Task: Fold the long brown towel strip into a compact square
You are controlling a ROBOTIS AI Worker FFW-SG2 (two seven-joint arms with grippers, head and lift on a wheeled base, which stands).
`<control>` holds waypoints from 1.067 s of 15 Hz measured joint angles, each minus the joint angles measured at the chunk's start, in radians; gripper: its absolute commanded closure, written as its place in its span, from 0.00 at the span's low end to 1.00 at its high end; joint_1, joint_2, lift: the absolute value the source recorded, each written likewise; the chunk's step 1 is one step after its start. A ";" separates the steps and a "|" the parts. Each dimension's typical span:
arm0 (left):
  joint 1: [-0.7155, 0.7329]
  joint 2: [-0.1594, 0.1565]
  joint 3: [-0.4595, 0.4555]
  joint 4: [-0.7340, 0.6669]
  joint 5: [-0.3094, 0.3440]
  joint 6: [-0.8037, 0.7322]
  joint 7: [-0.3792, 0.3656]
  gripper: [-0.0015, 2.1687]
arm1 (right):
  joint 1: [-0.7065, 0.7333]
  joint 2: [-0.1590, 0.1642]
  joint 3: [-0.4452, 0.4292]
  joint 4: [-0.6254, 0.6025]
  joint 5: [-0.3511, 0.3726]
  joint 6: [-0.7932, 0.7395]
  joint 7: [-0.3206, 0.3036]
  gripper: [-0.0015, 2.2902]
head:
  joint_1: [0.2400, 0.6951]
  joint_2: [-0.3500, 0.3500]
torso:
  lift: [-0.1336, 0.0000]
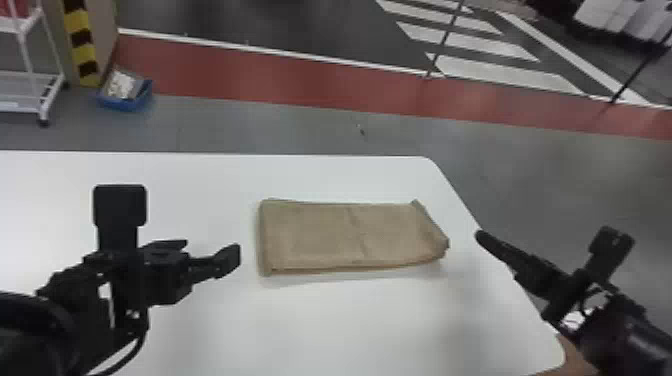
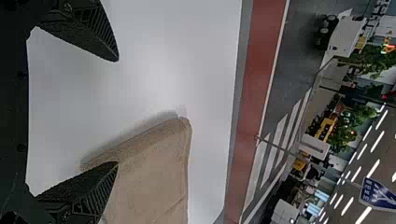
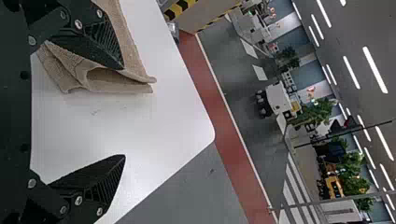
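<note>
White desk (image 1: 350, 325): your brown towel (image 1: 320, 237) lies between left end effector (image 2: 117, 112) and right end effector (image 3: 123, 112), both open. Right-end layers (image 3: 137, 87) gape; pinch only the top and the stack may shear, skewing your square.

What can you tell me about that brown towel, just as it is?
The brown towel is tan-brown, with a soft, slightly fuzzy, cloth-like look. Folded into a rectangle wider than it is deep, it lies flat on the white table, near the table's right edge. A faint crease crosses its middle. Its left end is fairly straight; the right end slants, its layers loosely stacked with a hollow between them. Neither the left fingers nor the right fingers hold it.
</note>
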 measured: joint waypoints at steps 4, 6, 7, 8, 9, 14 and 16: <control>0.000 0.006 0.022 -0.002 -0.047 -0.022 -0.001 0.05 | -0.001 0.009 0.040 -0.025 -0.037 0.053 -0.002 0.96 | 1.00 0.00 | 0.07; 0.005 0.010 0.040 -0.003 -0.048 -0.040 -0.002 0.05 | 0.002 0.030 0.094 -0.066 -0.035 0.072 -0.007 0.96 | 1.00 0.00 | 0.07; 0.008 0.011 0.047 -0.006 -0.049 -0.052 -0.003 0.07 | 0.005 0.050 0.125 -0.088 -0.028 0.074 -0.011 0.96 | 1.00 0.00 | 0.07; 0.015 0.013 0.053 -0.013 -0.048 -0.058 -0.011 0.09 | 0.007 0.067 0.151 -0.106 -0.018 0.074 -0.018 0.96 | 1.00 0.00 | 0.07; 0.025 0.013 0.058 -0.022 -0.047 -0.058 -0.018 0.09 | 0.007 0.076 0.169 -0.113 -0.012 0.075 -0.024 0.96 | 1.00 0.00 | 0.07; 0.051 0.013 0.034 -0.051 -0.044 -0.058 -0.022 0.09 | 0.007 0.089 0.207 -0.116 0.004 0.053 -0.049 0.96 | 1.00 0.00 | 0.07; 0.048 0.011 0.031 -0.050 -0.049 -0.058 -0.020 0.09 | 0.009 0.090 0.216 -0.101 0.019 0.034 -0.051 0.96 | 1.00 0.00 | 0.07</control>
